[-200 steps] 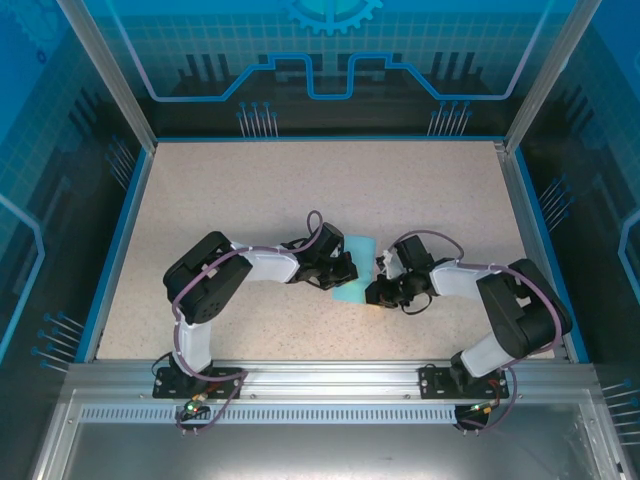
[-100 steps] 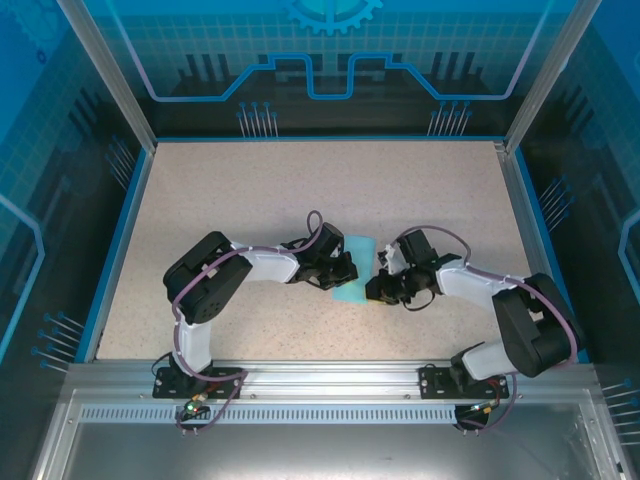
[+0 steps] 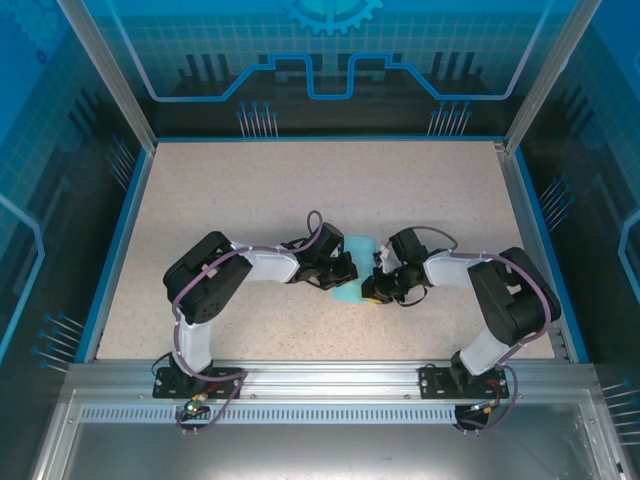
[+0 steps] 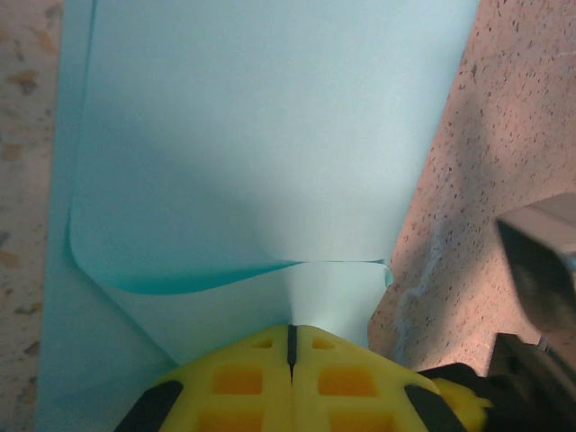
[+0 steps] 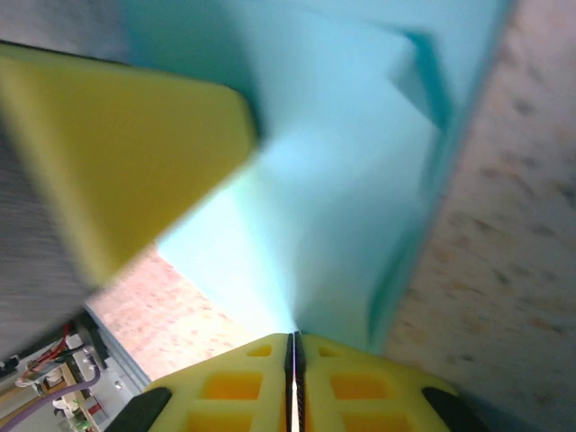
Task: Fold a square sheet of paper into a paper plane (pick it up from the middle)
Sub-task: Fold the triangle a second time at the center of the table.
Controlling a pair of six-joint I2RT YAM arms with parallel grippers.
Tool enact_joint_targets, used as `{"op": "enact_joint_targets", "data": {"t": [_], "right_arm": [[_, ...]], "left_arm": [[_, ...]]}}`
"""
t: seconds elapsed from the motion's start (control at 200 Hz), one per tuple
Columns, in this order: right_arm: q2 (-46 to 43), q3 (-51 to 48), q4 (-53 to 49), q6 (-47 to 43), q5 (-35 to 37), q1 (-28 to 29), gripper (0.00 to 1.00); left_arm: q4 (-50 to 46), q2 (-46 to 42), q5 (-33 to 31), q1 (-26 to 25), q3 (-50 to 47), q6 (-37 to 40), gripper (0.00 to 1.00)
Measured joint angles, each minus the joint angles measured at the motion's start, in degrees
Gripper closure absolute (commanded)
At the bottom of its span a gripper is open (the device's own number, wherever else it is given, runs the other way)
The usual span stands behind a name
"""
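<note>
Currently, the square sheet of paper [image 3: 358, 246] sits at the centre of the bench [image 3: 250, 190], partly folded, with the left gripper [image 3: 343, 272] on its left edge and the right gripper [image 3: 372, 292] at its near right corner. Both sets of jaws are clenched, and each appears to pinch a thin layer of the sheet. Gripping from opposite sides probably steadies the sheet while a crease is formed. The top view gives the overall layout but hides the contact points. The left wrist view shows a raised flap [image 4: 243, 162] with a curled lower edge. The right wrist view shows paper fanning from the shut jaws and a blurred yellow block [image 5: 135, 153], probably the left finger.
</note>
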Motion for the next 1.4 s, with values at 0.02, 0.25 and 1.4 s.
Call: {"op": "enact_joint_targets", "data": {"t": [0.02, 0.25, 1.4], "right_arm": [[0.04, -0.09, 0.17, -0.17, -0.28, -0.15, 0.92], [0.76, -0.76, 2.21, -0.15, -2.03, -0.52, 0.96], [-4.79, -2.08, -1.36, -0.2, -0.04, -0.66, 0.89]], "left_arm": [[-0.07, -0.02, 0.13, 0.0, 0.07, 0.2, 0.9], [-3.8, -0.7, 0.2, 0.0, 1.2, 3.3, 0.86], [7.02, -0.39, 4.31, -0.63, -3.37, 1.29, 0.79]]}}
